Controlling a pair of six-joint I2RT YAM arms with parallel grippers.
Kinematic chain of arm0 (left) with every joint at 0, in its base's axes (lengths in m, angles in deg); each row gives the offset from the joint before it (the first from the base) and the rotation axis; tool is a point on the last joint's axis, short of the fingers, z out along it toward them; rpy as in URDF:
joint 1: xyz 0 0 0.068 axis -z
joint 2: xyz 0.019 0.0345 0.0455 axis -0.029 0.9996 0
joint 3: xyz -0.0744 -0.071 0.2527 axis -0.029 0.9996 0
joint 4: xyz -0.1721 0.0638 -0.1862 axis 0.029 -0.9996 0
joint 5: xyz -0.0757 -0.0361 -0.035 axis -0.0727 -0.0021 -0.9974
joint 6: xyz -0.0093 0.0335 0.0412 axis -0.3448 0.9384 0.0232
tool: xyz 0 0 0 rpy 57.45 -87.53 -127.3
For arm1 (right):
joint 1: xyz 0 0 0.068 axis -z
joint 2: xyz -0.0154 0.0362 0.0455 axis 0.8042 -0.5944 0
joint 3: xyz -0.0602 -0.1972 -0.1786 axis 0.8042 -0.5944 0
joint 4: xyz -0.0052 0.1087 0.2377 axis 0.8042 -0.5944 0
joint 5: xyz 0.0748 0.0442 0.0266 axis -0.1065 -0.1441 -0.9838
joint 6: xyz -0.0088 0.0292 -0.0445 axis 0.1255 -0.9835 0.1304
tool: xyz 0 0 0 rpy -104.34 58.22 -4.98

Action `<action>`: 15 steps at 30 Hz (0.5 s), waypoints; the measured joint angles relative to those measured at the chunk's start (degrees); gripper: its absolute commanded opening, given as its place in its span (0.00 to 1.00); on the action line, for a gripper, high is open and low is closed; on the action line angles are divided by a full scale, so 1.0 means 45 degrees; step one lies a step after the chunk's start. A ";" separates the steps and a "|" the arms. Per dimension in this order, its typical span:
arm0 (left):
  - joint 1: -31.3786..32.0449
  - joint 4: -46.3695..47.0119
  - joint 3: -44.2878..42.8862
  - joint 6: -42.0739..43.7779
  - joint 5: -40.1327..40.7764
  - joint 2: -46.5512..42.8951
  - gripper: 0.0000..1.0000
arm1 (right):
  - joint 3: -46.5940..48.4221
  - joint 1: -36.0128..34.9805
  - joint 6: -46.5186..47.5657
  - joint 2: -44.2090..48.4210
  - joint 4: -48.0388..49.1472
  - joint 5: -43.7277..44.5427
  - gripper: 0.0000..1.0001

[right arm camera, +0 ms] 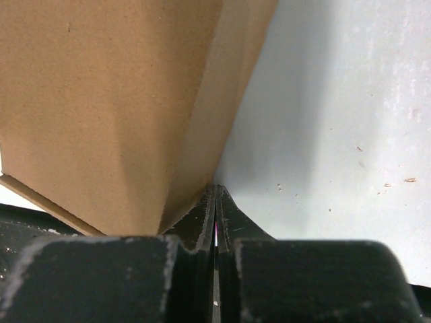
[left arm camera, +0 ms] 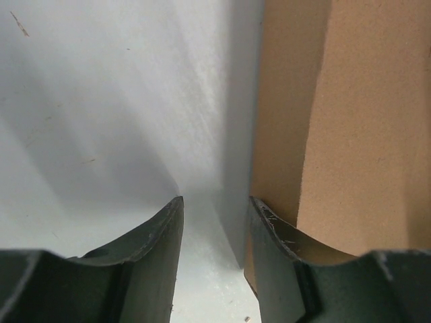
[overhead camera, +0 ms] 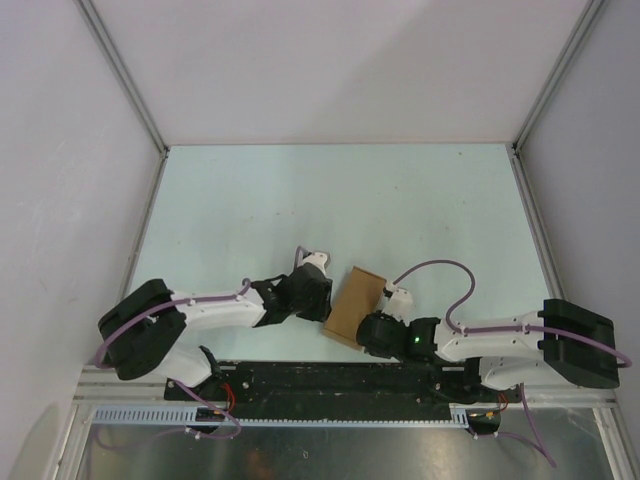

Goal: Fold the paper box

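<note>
Two grippers flank the paper box (overhead camera: 355,305), neither one pinching it

Nearest the arm bases, the black mounting rail (overhead camera: 330,380) runs along the table's near edge, and both arms reach forward from it toward each other.

In the left wrist view, the left gripper (left arm camera: 215,202) has its jaws spread part-way. Only bare table (left arm camera: 101,101) shows in the gap between them. The box lies outside the jaws, on the far side of the right-hand finger (left arm camera: 269,249). Its brown face rises close behind that finger, though whether they touch cannot be told.

In the right wrist view, the right gripper (right arm camera: 215,188) has its jaws pressed flat together with nothing between them. The box stands to the left of the closed tips and just beyond them. Two plain brown faces meet at a crease, and the lower edge comes down right at the fingertips. To the right of the jaws, the pale table carries a few small specks.

From above, the box is an oblong carton resting on the table between the two grippers. Its near end lies close to the rail, and its far end slants a little toward the right arm's side. Beyond the jaws, the pale green table runs back to grey walls (overhead camera: 340,70).
</note>
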 measured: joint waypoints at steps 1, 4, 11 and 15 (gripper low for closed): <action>0.0039 0.0005 0.0005 -0.0029 0.0053 -0.0005 0.49 | 0.0034 -0.0015 -0.0034 -0.0044 -0.0015 0.0010 0.00; 0.0287 0.0019 0.0049 -0.0209 0.0209 -0.0044 0.48 | 0.0146 -0.0049 -0.0233 -0.0170 -0.0121 0.0073 0.00; 0.0899 0.0131 0.0476 -0.0777 0.0874 -0.0432 0.49 | 0.0253 -0.0024 -0.0593 -0.0233 -0.0393 0.0126 0.00; 0.1297 0.0121 0.0573 -0.1044 0.1311 -0.0529 0.49 | 0.0330 0.0097 -0.0578 -0.0223 -0.0588 0.0073 0.00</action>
